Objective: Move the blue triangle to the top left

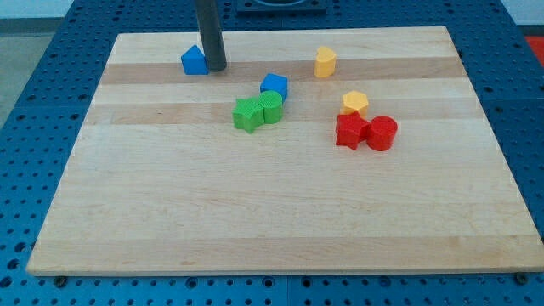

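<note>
pale wooden board (280, 212) is lying on blue pegboard (34, 76); no writing showing. my tip (216, 67), gripperless, is touching blue triangle (195, 60) at its 3 o'clock.

Bright, even overhead light — soft short shadows, sharp focus.

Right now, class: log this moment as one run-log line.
my tip: touching blue triangle's right side | triangle: near board's top left | other blocks: untouched

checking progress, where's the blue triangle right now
The blue triangle sits near the board's top-left in the camera view, just left of my tip, well away from the blue cube.
</note>
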Tool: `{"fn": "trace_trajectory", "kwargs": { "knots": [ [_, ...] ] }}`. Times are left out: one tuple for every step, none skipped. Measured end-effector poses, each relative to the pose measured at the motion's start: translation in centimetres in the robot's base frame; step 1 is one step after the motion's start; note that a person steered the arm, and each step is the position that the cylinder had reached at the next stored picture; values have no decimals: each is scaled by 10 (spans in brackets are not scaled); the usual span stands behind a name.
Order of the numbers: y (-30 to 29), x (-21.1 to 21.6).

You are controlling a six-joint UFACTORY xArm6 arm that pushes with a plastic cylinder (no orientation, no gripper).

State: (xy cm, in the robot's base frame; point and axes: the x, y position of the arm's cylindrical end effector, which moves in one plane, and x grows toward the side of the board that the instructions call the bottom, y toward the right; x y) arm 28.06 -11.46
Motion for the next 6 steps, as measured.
{"fn": "trace_trajectory", "kwargs": {
  "knots": [
    [-8,0],
    [-16,0],
    [-24,0],
    [-30,0],
    [-40,0],
    [-52,0]
  ]
}}
